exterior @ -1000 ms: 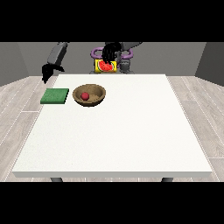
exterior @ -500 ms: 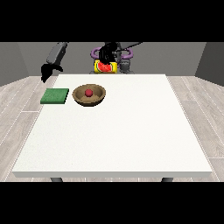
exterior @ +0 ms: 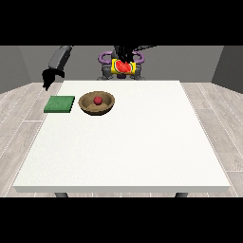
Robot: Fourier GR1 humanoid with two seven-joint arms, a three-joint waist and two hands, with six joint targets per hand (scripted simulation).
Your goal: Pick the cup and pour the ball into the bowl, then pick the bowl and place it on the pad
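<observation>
A brown wooden bowl (exterior: pixel 97 103) stands on the white table (exterior: pixel 128 147) at its far left, with the red ball (exterior: pixel 98 100) lying inside it. The flat green pad (exterior: pixel 60 104) lies just left of the bowl. A small yellow and red cup (exterior: pixel 137 72) is held up before the robot's torso. The hand at the view's left (exterior: pixel 47 79) hangs off the table's far left corner, beyond the pad, fingers pointing down and holding nothing. The hand at the view's right (exterior: pixel 123 53) is raised in front of the torso, gripping the cup.
The robot's torso with purple rings (exterior: pixel 104 58) sits behind the far edge. Grey plank floor surrounds the table.
The arm at the view's left has shifted slightly outward and down. The hand at the view's right stays raised near the torso. Bowl and pad have not moved; the ball has rolled to the right inside the bowl.
</observation>
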